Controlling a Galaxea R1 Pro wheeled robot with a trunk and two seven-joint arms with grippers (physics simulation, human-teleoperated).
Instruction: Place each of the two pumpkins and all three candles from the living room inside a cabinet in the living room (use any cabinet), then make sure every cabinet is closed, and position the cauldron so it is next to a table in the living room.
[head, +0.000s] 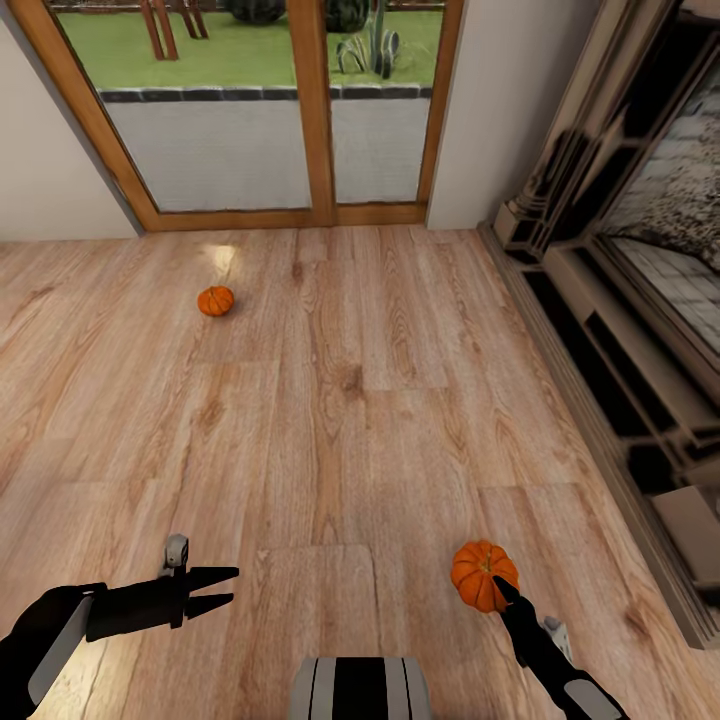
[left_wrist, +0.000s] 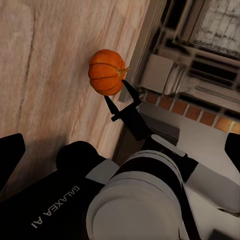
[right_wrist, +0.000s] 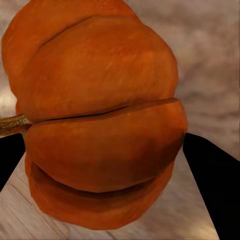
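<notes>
Two orange ribbed pumpkins show on the wooden floor. One pumpkin (head: 215, 300) lies far ahead to the left, near the glass door. The other pumpkin (head: 480, 572) (left_wrist: 106, 71) (right_wrist: 100, 120) sits between the fingers of my right gripper (head: 492, 590) (left_wrist: 118, 93), which is shut on it; its brown stem (right_wrist: 12, 125) points up. My left gripper (head: 235, 585) hovers over bare floor at the lower left, open and holding nothing, well left of the held pumpkin.
An ornate grey-black fireplace surround (head: 620, 300) with a raised hearth runs along the right side. A wood-framed glass door (head: 310, 110) closes the far wall. My trunk (head: 360, 690) shows at the bottom. Wide wooden floor (head: 350, 400) lies between the pumpkins.
</notes>
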